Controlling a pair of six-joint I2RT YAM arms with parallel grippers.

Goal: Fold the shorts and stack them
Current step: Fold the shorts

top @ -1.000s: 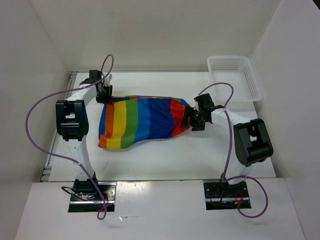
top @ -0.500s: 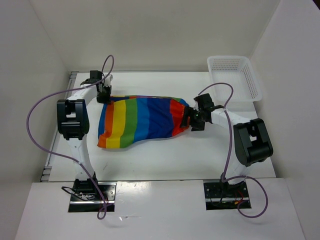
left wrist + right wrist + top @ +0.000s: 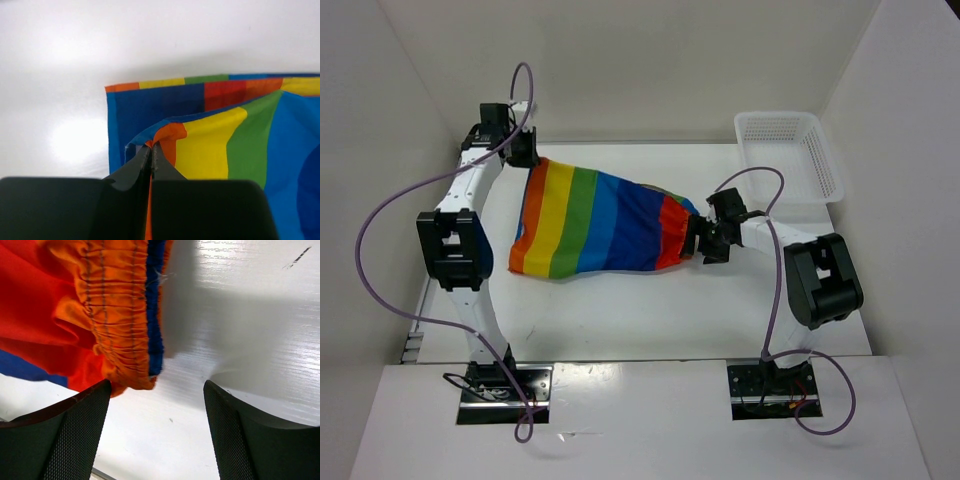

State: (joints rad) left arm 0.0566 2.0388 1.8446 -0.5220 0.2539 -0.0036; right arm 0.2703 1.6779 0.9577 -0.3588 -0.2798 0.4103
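Note:
The rainbow-striped shorts [image 3: 595, 222] lie across the middle of the table, waistband end to the right. My left gripper [image 3: 527, 157] is shut on the orange far-left corner of the shorts [image 3: 210, 145] and holds it lifted toward the back of the table; its point between the fingertips is on the pinched fabric [image 3: 151, 145]. My right gripper [image 3: 703, 243] is open at the orange elastic waistband [image 3: 120, 315], with the end of the waistband between its fingers.
A white plastic mesh basket [image 3: 788, 155] stands at the back right corner. White walls enclose the table on the left, back and right. Purple cables loop from both arms.
My left gripper has moved up and toward the back-left with the shorts' corner, stretching the cloth diagonally. The right gripper has stayed by the waistband.

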